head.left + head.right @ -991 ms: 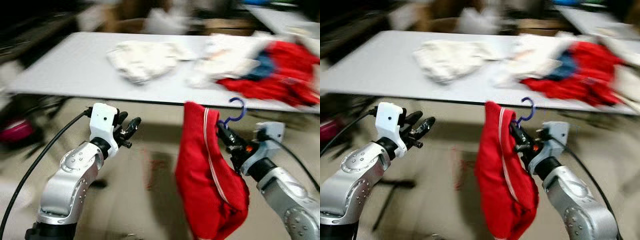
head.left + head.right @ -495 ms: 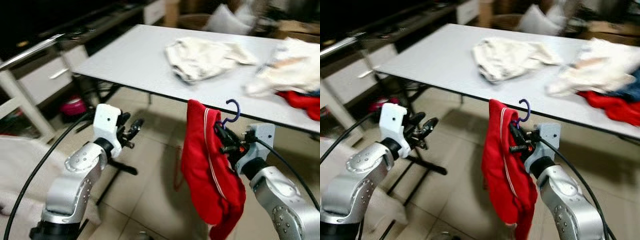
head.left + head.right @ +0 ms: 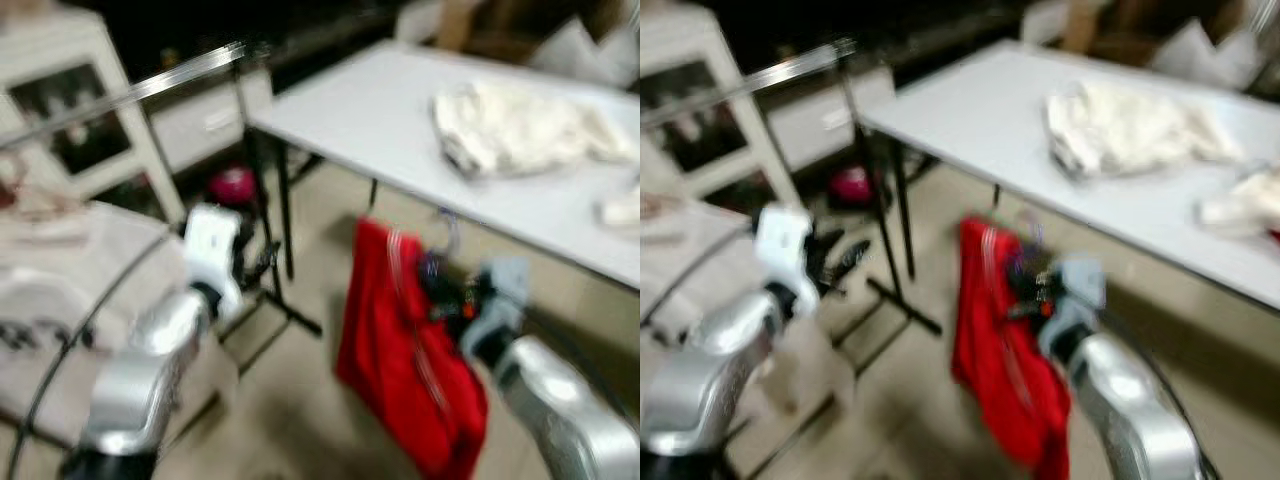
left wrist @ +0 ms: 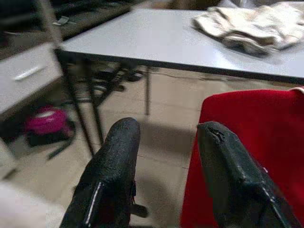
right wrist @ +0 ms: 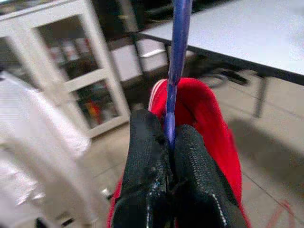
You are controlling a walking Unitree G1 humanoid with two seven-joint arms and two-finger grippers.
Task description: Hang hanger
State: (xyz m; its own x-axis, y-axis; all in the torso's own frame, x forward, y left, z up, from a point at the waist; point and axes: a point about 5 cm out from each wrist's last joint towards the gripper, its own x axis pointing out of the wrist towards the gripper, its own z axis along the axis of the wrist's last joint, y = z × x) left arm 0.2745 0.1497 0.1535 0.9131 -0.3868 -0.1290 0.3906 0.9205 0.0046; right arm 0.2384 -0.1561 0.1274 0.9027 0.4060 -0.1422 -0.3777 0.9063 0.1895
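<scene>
Blurred tiled floor is spreading below. At five o'clock the right claw is pinching the blue hanger stem, hook pointing up, long axis upright, so the red garment is draping free. The left claw is gaping, holding nothing. A metal rail is waiting at ten o'clock, the tabletop at one o'clock.

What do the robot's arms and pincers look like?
Both arms are shiny silver metal with rounded segments. The left arm ends in a white boxy wrist block, with a thin black cable looping off it. The right arm has a pale grey block by its wrist. The left pincer and right pincer each have two long black, rough-textured fingers.
</scene>
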